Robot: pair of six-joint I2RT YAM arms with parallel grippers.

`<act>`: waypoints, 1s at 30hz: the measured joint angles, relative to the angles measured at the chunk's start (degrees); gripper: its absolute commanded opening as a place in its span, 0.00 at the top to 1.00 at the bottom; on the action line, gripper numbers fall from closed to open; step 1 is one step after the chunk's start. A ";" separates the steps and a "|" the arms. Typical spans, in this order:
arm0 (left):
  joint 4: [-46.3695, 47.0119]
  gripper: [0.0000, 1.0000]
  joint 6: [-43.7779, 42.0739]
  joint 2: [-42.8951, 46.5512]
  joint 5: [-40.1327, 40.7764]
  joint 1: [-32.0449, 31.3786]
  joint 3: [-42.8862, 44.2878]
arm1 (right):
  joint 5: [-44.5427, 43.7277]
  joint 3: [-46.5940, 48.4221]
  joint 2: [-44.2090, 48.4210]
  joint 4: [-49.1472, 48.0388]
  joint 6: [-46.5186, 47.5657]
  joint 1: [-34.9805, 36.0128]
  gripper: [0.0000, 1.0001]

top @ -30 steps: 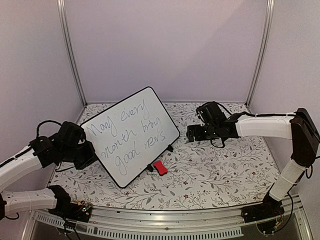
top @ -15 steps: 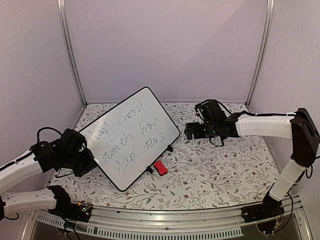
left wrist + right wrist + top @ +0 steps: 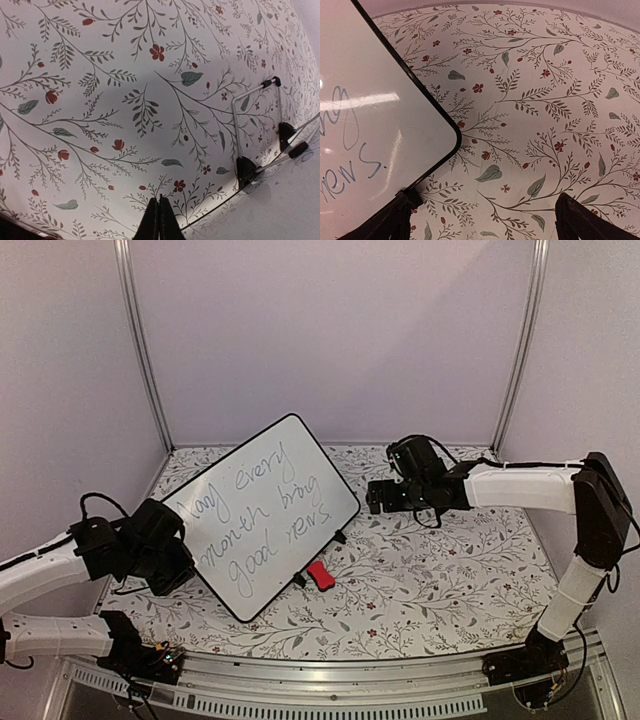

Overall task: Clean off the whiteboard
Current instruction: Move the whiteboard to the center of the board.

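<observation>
The whiteboard (image 3: pixel 262 515) stands tilted on its small feet in the middle of the table, with grey handwriting across it. A small red eraser block (image 3: pixel 320 575) lies just in front of it. My left gripper (image 3: pixel 185 565) sits at the board's lower left edge. In the left wrist view it (image 3: pixel 159 212) is shut with nothing between its fingers, and the whiteboard's edge (image 3: pixel 280 210) and wire stand (image 3: pixel 234 120) lie to the right. My right gripper (image 3: pixel 375 498) hovers open just right of the board. In the right wrist view the whiteboard's corner (image 3: pixel 380 120) lies left of the right gripper (image 3: pixel 485 225).
A floral cloth (image 3: pixel 430 580) covers the table. Purple walls with metal corner posts (image 3: pixel 140 340) close in the back and sides. A metal rail (image 3: pixel 330 680) runs along the near edge by the arm bases.
My left arm has slid nearer along the board's left edge, and the board has shifted a little. The right gripper has crept left toward the board.
</observation>
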State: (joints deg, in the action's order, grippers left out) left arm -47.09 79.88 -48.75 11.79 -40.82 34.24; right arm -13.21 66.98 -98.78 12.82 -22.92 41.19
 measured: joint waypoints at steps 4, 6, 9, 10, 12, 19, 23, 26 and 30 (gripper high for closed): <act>-1.01 1.00 2.71 -1.60 1.09 -2.43 1.81 | -0.17 0.61 -0.11 0.02 0.02 0.00 0.01; -1.75 1.00 3.82 -2.34 1.46 -3.19 2.56 | -0.20 1.16 -0.42 -0.07 0.04 0.00 0.01; -2.75 1.00 4.85 -4.39 2.08 -3.48 3.56 | -0.20 1.44 -0.90 -0.17 0.04 0.00 0.01; -3.06 1.00 5.11 -5.40 2.27 -3.50 3.98 | -0.20 1.53 -1.11 -0.15 0.07 0.00 0.01; -3.13 1.00 5.35 -6.99 2.49 -3.58 4.50 | -0.20 1.62 -1.40 -0.17 0.09 0.00 0.01; -2.67 1.00 5.44 -10.80 2.64 -3.72 5.20 | 0.31 1.18 -1.49 -0.98 0.79 0.00 0.01; -1.60 1.00 5.42 -11.47 2.43 -3.85 5.20 | 1.46 -0.42 -1.49 -1.70 1.20 0.00 0.01; -0.26 1.00 5.25 -12.24 2.21 -4.20 5.20 | 2.03 -1.36 -1.49 -1.84 1.29 0.00 0.01; 1.60 1.00 4.94 -14.25 1.92 -4.70 5.22 | 2.47 -1.99 -1.49 -2.03 1.29 0.00 0.01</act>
State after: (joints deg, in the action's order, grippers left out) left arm -45.50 84.82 -63.00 13.72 -45.52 39.46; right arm -10.74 64.99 -100.27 10.79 -21.63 41.19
